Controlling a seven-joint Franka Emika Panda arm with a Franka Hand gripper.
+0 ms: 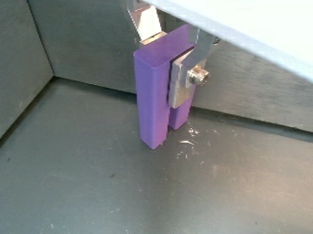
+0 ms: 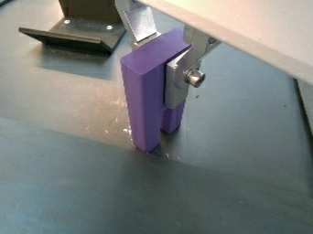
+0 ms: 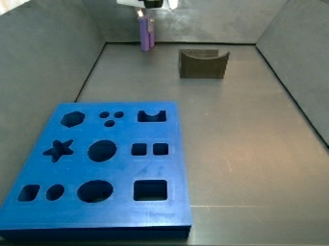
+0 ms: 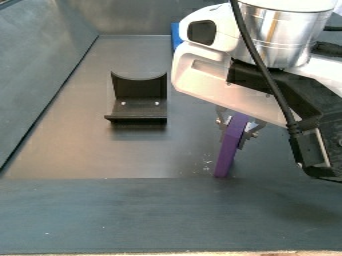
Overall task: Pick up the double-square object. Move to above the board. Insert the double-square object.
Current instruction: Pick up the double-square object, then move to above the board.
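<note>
1. Nearest the camera in both wrist views stands the double-square object (image 1: pixel 156 96), a lilac peg upright with its lower end on or just above the grey tray floor (image 1: pixel 86 174); contact cannot be told.
2. Gripper (image 2: pixel 175 78): the jaws are closed onto the peg's upper part, one silver finger (image 1: pixel 186 75) with its screw pressed flat against the peg's side; the opposite finger is hidden behind the peg.
3. Side view, top centre of the frame: the gripper (image 3: pixel 146 8) holds the peg (image 3: pixel 146 35) near the tray's far wall, with the fixture (image 3: pixel 202 63) just to its right.
4. Lower left of the same frame: the board (image 3: pixel 103 173) lies flat, well apart from the peg, its cutouts all unfilled.
5. Step in hand, as judged: the pick-up, with the grasp made and the lift not yet evident.
6. Next move calls for a straight vertical lift, then travel toward the board's paired square cutouts (image 3: pixel 149 149), keeping the peg upright and clear of the fixture.
</note>
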